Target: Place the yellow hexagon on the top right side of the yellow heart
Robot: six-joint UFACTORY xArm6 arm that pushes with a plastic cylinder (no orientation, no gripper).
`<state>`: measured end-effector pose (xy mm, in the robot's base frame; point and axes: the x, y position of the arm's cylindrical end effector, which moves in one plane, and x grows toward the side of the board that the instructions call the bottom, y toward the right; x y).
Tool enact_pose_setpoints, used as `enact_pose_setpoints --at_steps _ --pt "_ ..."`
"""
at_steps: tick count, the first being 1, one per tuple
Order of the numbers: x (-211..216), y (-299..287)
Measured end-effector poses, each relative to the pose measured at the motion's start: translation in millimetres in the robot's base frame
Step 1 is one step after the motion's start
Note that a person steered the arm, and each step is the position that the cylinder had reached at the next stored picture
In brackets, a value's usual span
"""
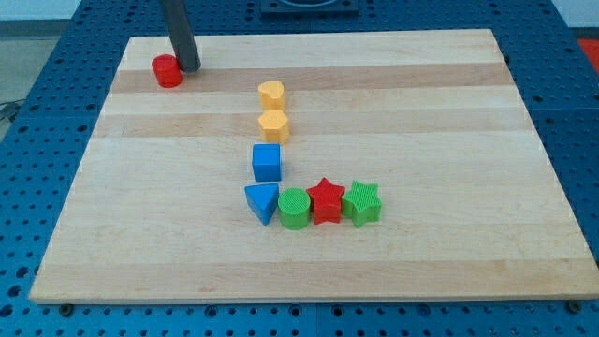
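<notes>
Camera view shows task undone: yellow hexagon block sits just below yellow heart block; my tip, gripperless, rests beside red cylinder block.

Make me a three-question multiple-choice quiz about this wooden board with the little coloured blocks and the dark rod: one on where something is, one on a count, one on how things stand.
1. Where is the yellow hexagon block relative to the yellow heart block?
A. toward the view's top
B. toward the view's bottom
C. far to the view's right

2. How many green blocks are on the wooden board?
A. one
B. two
C. four

3. What is my tip, the dark rod's lower end, beside?
A. the small red cylinder block
B. the blue cube
C. the red star

Answers: 1 B, the hexagon sits just below the heart in the view. 2 B, a green cylinder block and a green star block stand in the bottom row. 3 A, the tip is just to the view's right of the red cylinder, near the board's top left corner.
</notes>
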<state>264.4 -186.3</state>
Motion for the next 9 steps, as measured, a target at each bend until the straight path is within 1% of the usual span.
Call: enact_pose_setpoints --at_steps 1,2,3,4,5,6,7,8,9 --pt "13 17" --pt "70 31" --pt "93 31" --pt "93 31" --pt "134 40" --pt "149 48" --pt "142 53" --pt "145 87" --pt "145 89"
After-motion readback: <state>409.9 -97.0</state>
